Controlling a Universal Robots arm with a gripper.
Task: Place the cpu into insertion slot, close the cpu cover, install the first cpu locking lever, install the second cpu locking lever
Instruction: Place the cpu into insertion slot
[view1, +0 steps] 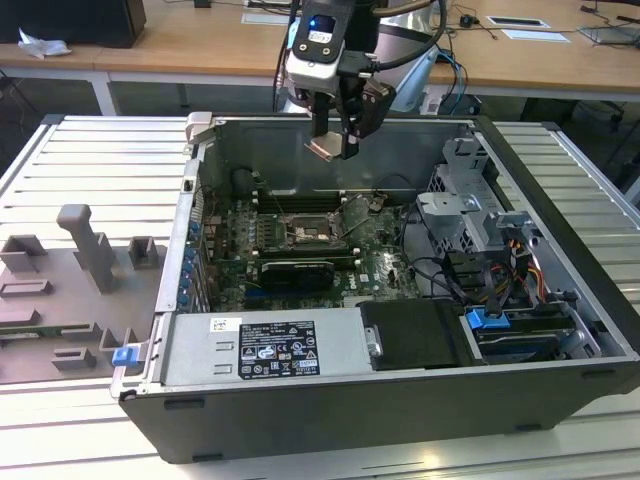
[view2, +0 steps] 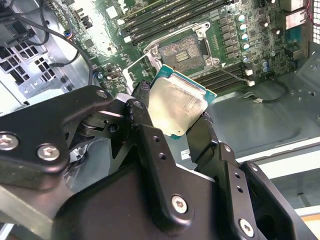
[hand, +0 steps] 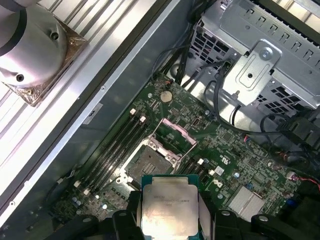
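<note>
Open computer case (view1: 560, 330) lying flat on a ribbed metal desk (view1: 100, 160). Wooden desks (view1: 200, 40) stand across the back of the room. At the exterior view's left, grey moulded fixture blocks (view1: 85, 270) rest on the ribbed desk beside the case.

One robot arm reaches in from the back. Its one hand (view1: 335, 148) hangs above the green circuit board (view1: 385, 270), clenched on the one cpu (view2: 177, 107) by two opposite edges. The silvery top of the chip shows in both wrist views. The cpu is in the air, well clear of the board.

One insertion slot (hand: 147, 162) lies on the board below the chip, dark and uncovered. One cpu cover (hand: 179, 132) stands tilted up at the slot's edge. One long black card with a fan (view1: 295, 272) sits beside the slot, and one labelled metal box (view1: 265, 350) fills the near side of the case.
</note>
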